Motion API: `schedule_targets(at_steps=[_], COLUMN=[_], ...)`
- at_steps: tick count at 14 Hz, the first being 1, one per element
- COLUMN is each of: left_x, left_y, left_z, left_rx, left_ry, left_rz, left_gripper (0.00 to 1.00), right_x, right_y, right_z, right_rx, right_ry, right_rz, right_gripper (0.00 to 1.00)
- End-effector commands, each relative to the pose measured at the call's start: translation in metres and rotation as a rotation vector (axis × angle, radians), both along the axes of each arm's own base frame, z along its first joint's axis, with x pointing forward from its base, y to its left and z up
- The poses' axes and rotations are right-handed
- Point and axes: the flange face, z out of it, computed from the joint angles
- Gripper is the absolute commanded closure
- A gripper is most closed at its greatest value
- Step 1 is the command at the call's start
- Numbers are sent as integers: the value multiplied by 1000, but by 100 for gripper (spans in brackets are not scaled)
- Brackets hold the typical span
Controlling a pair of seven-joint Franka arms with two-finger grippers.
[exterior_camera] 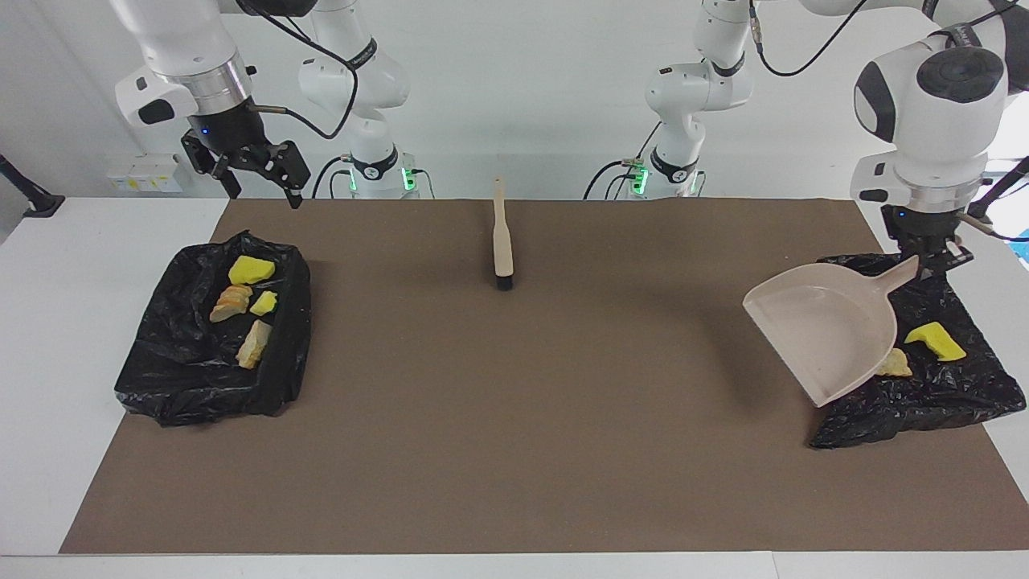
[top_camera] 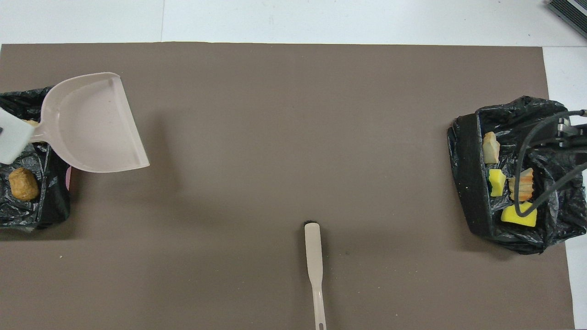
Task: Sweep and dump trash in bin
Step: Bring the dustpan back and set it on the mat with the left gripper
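Beige dustpan (exterior_camera: 820,330) is hanging empty over the bin (exterior_camera: 957,386) at the left arm's end, its handle clamped in the left gripper (exterior_camera: 924,261). All the trash (exterior_camera: 935,341) looks binned: some pieces are sitting in that black-lined bin, the others (exterior_camera: 245,301) in the second bin (exterior_camera: 173,370) at the right arm's end. The right gripper (exterior_camera: 256,183) is hovering above that bin, fingers spread, holding nothing. The brush (exterior_camera: 502,241) is lying on the brown mat (exterior_camera: 514,418), mid-table. Probably just setting the dustpan down is left.

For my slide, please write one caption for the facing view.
Left end effector holds the empty dustpan over one bin; brush lies mid-table.
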Motion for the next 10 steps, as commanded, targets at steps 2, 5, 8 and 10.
schedule_targets(at_steps=[2,5,8,10], left_x=[-35,-52,-72,-86], left_y=[-75,-130,-193,-237], left_z=[-20,-33,-53,-68], left_rx=[-67,-134,-206,-239], left_ry=[-30,-34,-44,-61], left_rz=[136,274,432,565], left_gripper=[100,100,100,100], right_x=[-7,-7,-8,-7], right_y=[-3,4,6,7], right_z=[5,2,1,0], right_rx=[-12,-3,2,5], right_ry=[16,22,29,31], right_rz=[21,84,87,88], right_gripper=[0,0,0,0])
